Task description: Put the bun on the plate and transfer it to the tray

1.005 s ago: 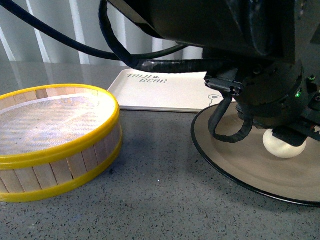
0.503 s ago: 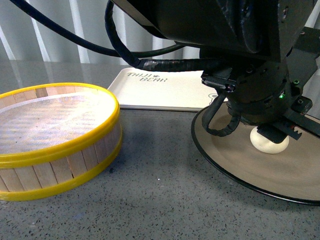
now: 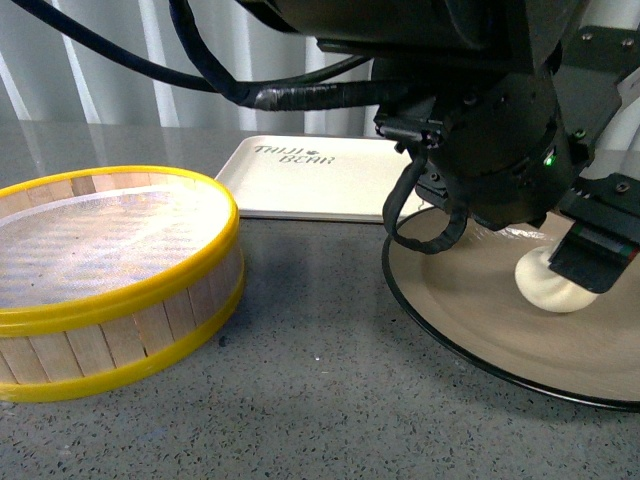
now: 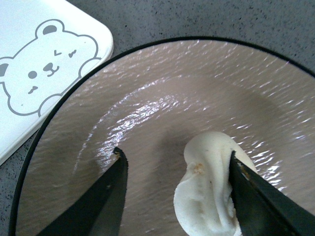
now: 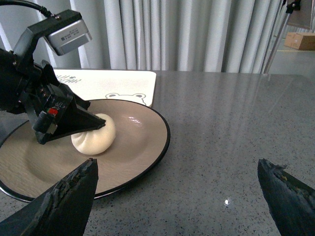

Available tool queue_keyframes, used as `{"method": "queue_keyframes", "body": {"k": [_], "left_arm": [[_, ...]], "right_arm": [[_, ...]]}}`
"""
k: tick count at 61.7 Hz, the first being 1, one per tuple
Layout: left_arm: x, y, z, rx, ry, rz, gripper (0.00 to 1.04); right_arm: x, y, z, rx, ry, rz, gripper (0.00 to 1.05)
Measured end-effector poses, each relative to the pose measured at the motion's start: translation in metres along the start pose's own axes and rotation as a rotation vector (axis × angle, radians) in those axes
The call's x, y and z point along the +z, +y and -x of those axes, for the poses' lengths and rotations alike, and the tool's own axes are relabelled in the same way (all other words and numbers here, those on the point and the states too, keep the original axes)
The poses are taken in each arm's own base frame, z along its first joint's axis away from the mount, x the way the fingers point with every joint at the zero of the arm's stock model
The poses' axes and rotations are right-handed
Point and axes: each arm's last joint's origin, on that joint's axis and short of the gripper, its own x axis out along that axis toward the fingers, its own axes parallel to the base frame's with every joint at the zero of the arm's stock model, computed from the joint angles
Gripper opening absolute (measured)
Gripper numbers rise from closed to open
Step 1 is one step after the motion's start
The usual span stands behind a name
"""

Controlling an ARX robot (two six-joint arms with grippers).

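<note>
The cream-white bun (image 3: pixel 548 284) lies on the tan plate (image 3: pixel 470 300), also seen as bun (image 4: pixel 209 189) and bun (image 5: pixel 94 133). My left gripper (image 4: pixel 174 189) is open just above it: one finger (image 4: pixel 256 196) touches the bun's side, the other stands apart over bare plate (image 4: pixel 162 108). In the front view its dark body (image 3: pixel 490 150) hangs over the plate. The right gripper (image 5: pixel 177 191) is open wide over the grey table, beside the plate (image 5: pixel 147 147), holding nothing. The white tray (image 3: pixel 320 180) with the bear face (image 4: pixel 37 73) lies just behind the plate.
A yellow-rimmed wooden steamer basket (image 3: pixel 110 270) stands at the left of the grey table. Black cables (image 3: pixel 230 85) hang across the top. Curtains (image 5: pixel 187 34) close off the far side. Bare tabletop (image 5: pixel 236 128) stretches to the right of the plate.
The left gripper has shifted to the left and risen a little over the plate. The bun, partly covered by it before, now lies a little farther right and shows more.
</note>
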Motion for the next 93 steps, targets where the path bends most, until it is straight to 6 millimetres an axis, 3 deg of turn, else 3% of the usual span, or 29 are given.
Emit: {"method": "queue_keyframes", "body": {"k": [15,42,50,59,68,75,81,87,93], "left_arm": [[0.009,0.007,0.013,0.014,-0.033,0.031,1.00],[0.009,0.013,0.017,0.033,-0.041,0.037,0.98],[0.010,0.022,0.029,0.050,-0.093,0.082,0.98],[0.018,0.051,0.074,0.168,-0.209,0.176,0.98],[0.010,0.088,0.152,0.307,-0.322,0.263,0.98],[-0.016,0.111,0.217,0.413,-0.369,0.319,0.98],[-0.043,0.123,0.260,0.494,-0.386,0.356,0.97],[-0.080,0.126,0.294,0.822,-0.496,0.365,0.79],[-0.118,0.104,0.302,0.902,-0.524,0.368,0.62]], "right_arm": [[0.000,0.000,0.000,0.000,0.000,0.000,0.96],[0.000,0.000,0.000,0.000,0.000,0.000,0.96],[0.000,0.000,0.000,0.000,0.000,0.000,0.96],[0.000,0.000,0.000,0.000,0.000,0.000,0.96],[0.000,0.000,0.000,0.000,0.000,0.000,0.96],[0.000,0.000,0.000,0.000,0.000,0.000,0.96],[0.000,0.000,0.000,0.000,0.000,0.000,0.96],[0.000,0.000,0.000,0.000,0.000,0.000,0.96],[0.000,0.000,0.000,-0.001,0.000,0.000,0.96]]}}
